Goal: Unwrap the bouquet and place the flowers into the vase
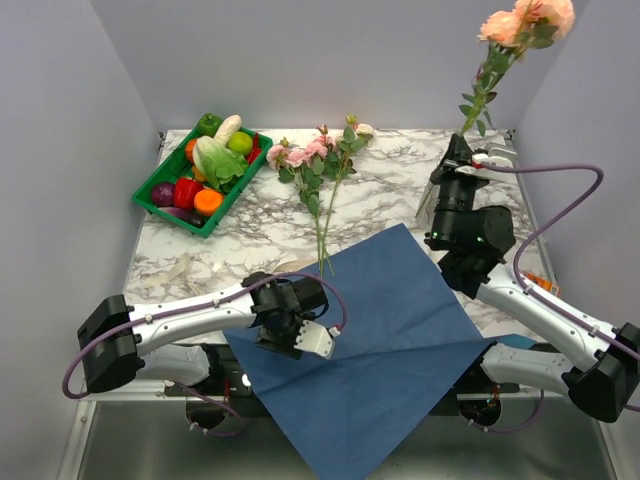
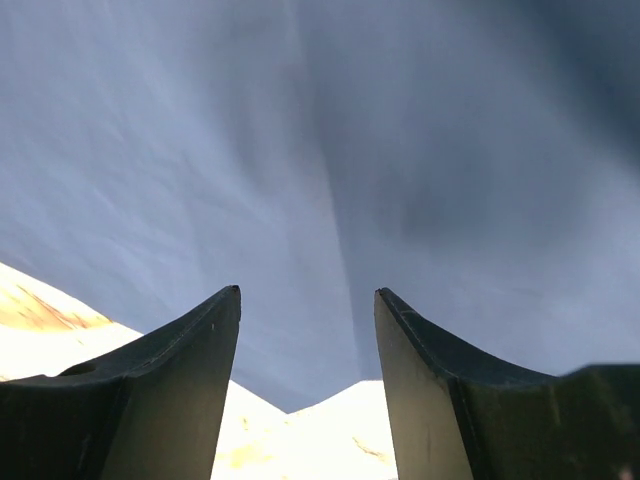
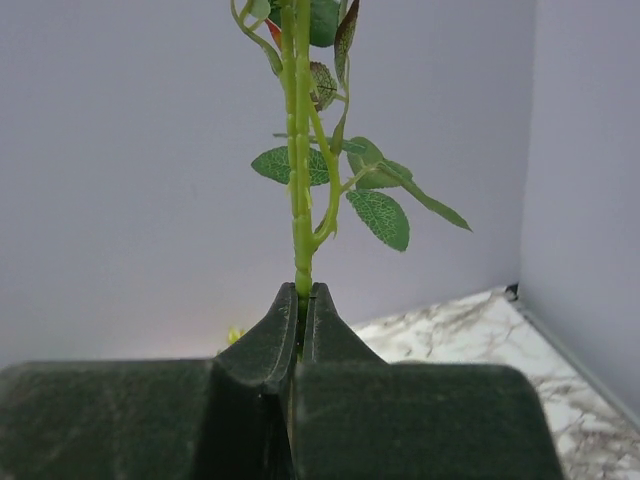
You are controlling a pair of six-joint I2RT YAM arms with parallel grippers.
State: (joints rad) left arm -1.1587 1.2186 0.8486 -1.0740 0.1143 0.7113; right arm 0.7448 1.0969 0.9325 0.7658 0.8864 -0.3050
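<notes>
The right end effector (image 3: 302, 293) is squeezed shut on a thin green stem (image 3: 299, 190) and holds it straight up — the peach roses (image 1: 528, 20) sit high at the top. The stem looks light and bendy, with soft leaves, so I think the low bare part is the best place to hold it, not the petals. The left end effector (image 2: 308, 292) hangs over the blue paper (image 1: 400, 320), its jaws partly apart with nothing in them. More flowers (image 1: 318, 165) lie on the desk (image 1: 390, 190), their stem ends reaching the paper's far edge — thin and probably easy to crush.
</notes>
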